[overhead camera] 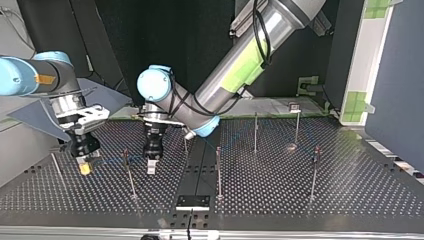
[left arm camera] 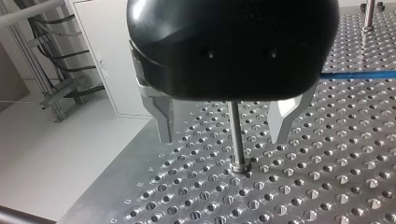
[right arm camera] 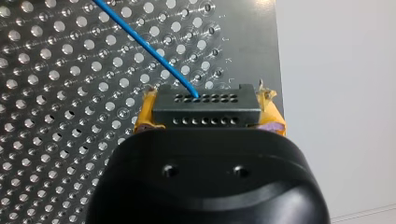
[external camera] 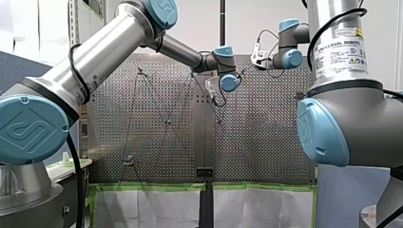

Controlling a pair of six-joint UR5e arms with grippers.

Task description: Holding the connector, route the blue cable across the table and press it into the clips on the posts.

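Post between my left gripper's fingers, connector between my right gripper's.

Left hand agape, right hand clamped

The grey connector sits clamped in my right pincer; the blue cable leaves its upper holes, slanting over the tabletop.

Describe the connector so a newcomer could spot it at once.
Start at the perforated table and find my right arm, entering at the top view's left. Its pincer clamps the connector between yellow pads. It is the only dark block with two rows of small holes, the blue cable plugged into one.
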